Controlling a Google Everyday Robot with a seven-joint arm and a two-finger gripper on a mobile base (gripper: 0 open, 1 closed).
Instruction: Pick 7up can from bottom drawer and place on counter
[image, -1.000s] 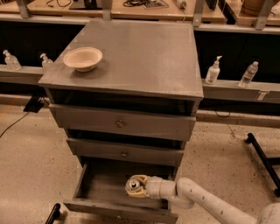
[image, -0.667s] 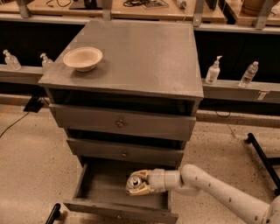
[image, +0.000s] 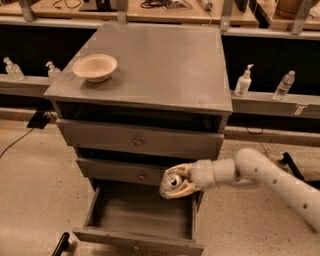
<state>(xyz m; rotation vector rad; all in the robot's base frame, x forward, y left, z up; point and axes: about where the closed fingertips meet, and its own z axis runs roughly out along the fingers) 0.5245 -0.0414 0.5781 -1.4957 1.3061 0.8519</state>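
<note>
The 7up can (image: 174, 182), silver top with pull tab showing, is held in my gripper (image: 175, 183), which is shut on it. The gripper and can hang above the right part of the open bottom drawer (image: 137, 215), level with the front of the middle drawer. The drawer's inside looks bare. My white arm (image: 260, 172) reaches in from the right. The grey counter (image: 155, 65) is the cabinet's flat top, well above the can.
A beige bowl (image: 95, 67) sits at the counter's left front. Two closed grey drawers (image: 137, 141) are above the open one. Clear bottles (image: 243, 80) stand on ledges left and right behind the cabinet. A black bar (image: 61, 243) lies on the floor at lower left.
My gripper has lifted the can up out of the bottom drawer, to the height of the middle drawer front. The arm has risen with it.
</note>
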